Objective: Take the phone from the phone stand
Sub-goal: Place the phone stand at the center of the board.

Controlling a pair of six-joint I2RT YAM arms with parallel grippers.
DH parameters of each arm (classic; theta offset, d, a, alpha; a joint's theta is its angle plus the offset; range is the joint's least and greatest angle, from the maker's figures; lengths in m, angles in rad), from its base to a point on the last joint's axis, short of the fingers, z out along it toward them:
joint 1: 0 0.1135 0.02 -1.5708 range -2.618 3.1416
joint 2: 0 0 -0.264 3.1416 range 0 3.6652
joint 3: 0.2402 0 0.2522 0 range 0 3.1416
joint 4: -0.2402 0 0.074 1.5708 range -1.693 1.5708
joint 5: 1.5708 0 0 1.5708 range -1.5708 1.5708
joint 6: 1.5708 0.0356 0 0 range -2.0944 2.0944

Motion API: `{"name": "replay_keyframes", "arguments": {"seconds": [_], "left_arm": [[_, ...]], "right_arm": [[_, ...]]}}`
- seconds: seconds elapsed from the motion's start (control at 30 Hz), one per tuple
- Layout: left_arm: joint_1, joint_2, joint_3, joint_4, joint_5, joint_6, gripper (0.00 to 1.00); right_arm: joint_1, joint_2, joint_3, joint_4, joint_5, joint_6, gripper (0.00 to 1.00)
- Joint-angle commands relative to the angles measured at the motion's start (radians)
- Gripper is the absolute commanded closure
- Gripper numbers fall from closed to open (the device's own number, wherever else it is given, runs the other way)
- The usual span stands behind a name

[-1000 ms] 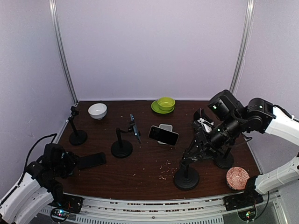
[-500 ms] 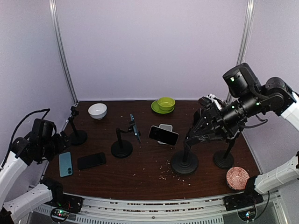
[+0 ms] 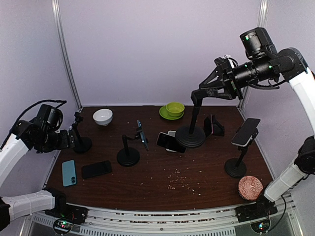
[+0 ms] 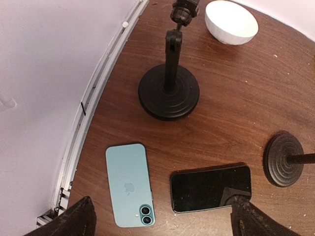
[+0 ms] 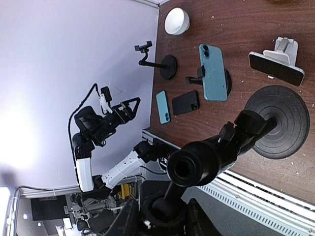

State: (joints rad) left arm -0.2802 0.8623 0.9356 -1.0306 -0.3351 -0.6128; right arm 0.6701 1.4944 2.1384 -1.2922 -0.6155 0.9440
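While the left pincer (image 3: 70, 139) hangs with its jaws spread wide above the left side of the desk (image 3: 147, 189), nothing sits between its fingers. Below it a teal phone (image 4: 129, 183) lies flat, back up, near the desk's left rim. A black phone (image 4: 210, 188) lies screen up just beside it, apart from it. An empty stand (image 4: 169, 91) rises behind them, with a white bowl (image 4: 231, 22) farther back. The right pincer (image 3: 212, 87) is raised high at the back right and grips the upper end of a black phone stand (image 3: 191, 133). The stand's round base hangs clear of the desk, and no phone is on it. Another teal phone (image 3: 141, 133) is clamped in a stand mid-desk.
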Motion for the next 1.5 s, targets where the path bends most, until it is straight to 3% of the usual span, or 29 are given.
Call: {"name": "replay_keyframes", "arguments": {"seconds": [0.0,0.3,0.43,0.83,1.17,1.47], "left_arm": [[0.006,-0.014,0.015,0.016,0.038,0.083,0.02],[0.006,-0.111,-0.016,0.023,0.010,0.055,0.02],[0.007,-0.195,-0.127,0.137,0.041,0.092,0.02],[0.007,-0.127,-0.116,0.136,0.033,0.099,0.02],[0.030,-0.056,-0.095,0.126,0.079,0.100,0.02],[0.150,-0.108,-0.094,0.121,0.078,0.093,0.02]], "right_arm": [[-0.068,0.039,0.091,0.052,-0.043,-0.018,1.00],[-0.217,0.121,0.103,0.243,-0.041,0.056,1.00],[-0.249,0.164,0.082,0.360,0.014,0.070,1.00],[-0.284,0.370,0.041,0.607,0.114,0.148,1.00],[-0.284,0.448,-0.096,0.749,0.067,0.195,1.00],[-0.292,0.524,-0.144,0.862,-0.039,0.199,1.00]]}}
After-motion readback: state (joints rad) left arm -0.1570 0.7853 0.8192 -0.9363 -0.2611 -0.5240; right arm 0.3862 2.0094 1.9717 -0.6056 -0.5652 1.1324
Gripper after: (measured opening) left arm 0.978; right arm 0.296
